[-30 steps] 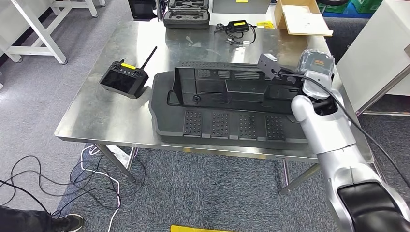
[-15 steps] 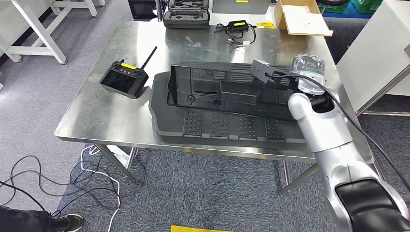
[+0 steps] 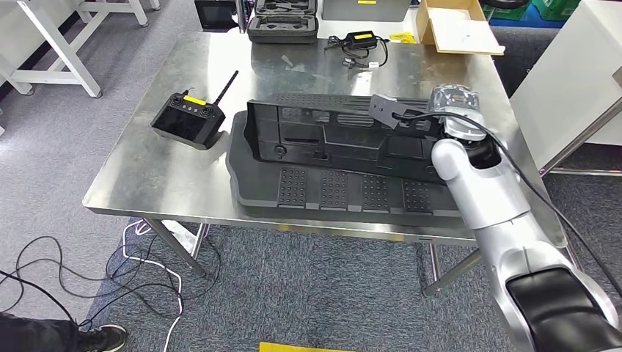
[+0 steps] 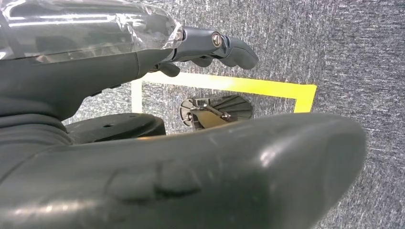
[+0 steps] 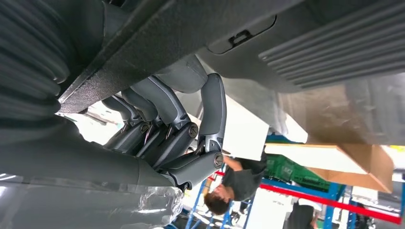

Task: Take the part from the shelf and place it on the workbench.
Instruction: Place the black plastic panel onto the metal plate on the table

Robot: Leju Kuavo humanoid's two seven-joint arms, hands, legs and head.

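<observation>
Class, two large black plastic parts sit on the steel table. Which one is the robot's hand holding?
The upper ribbed part, tilted up on edge, gripped at its right end by the right hand. The studded part lies flat beneath it.

left hand (image 4: 143,157) hangs above yellow tape (image 4: 229,86) on carpet (image 4: 334,57).

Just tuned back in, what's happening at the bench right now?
The right robot hand grips the far edge of the long black plastic part and holds it over the steel workbench, above a second black moulded part lying there. A controller with an antenna lies to the left of it. The left robot hand hangs over the carpet, holding nothing.
</observation>
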